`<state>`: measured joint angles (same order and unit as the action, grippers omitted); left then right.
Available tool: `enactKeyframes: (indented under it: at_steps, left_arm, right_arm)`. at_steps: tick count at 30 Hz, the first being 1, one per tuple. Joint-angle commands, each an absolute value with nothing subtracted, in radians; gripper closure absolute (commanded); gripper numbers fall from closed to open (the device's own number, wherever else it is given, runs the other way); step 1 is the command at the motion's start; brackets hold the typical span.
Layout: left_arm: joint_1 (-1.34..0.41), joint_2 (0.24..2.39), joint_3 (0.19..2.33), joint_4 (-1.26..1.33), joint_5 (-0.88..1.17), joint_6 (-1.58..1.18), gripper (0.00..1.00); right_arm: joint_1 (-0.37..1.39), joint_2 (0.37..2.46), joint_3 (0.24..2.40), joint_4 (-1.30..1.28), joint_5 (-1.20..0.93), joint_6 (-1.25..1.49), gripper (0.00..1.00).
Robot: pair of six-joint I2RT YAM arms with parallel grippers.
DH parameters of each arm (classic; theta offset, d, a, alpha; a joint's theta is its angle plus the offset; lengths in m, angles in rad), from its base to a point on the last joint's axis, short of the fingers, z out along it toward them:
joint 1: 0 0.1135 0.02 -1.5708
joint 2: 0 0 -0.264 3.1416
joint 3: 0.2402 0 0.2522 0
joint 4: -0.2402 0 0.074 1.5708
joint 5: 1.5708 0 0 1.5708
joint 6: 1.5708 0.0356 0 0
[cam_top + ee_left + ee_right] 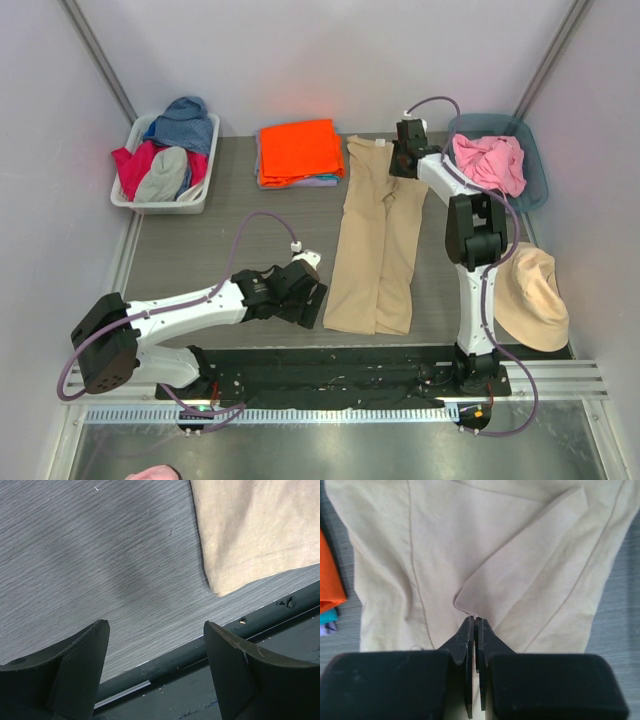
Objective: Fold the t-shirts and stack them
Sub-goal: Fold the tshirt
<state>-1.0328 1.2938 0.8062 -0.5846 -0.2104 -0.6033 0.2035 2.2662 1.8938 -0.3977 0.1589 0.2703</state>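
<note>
A tan t-shirt (378,240) lies folded into a long strip down the middle of the table. My right gripper (405,160) is at its far end, shut on a fold edge of the tan cloth (470,545); the jaws meet at the tip (476,619). My left gripper (312,300) hovers open beside the shirt's near left corner (255,530), with nothing between the fingers (155,625). A bright orange t-shirt (298,150) tops a folded stack at the back, with a lavender edge (330,181) beneath it. A pink t-shirt (488,160) is bunched in the teal basket.
The teal basket (535,150) stands at the back right. A white bin (130,200) of mixed clothes is at the back left. A beige hat (535,295) lies near the right arm's base. The dark rail (200,655) runs along the table's near edge.
</note>
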Motion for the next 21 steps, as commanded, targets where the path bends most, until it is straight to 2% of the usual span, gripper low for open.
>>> enactKeyframes:
  at_steps: [1,10,21]
  left_arm:
    - [-1.029,1.290,0.801,-0.549,-0.199,-0.618,0.19]
    - [-1.029,1.293,0.799,-0.540,-0.187,-0.621,0.20]
    - [-1.029,1.299,0.790,-0.537,-0.179,-0.624,0.20]
  right_arm:
    - [0.196,2.143,1.810,-0.348,0.235,0.293,0.99]
    - [0.196,2.002,1.634,-0.322,0.328,0.336,0.99]
    - [0.196,1.947,1.503,-0.339,0.390,0.416,0.99]
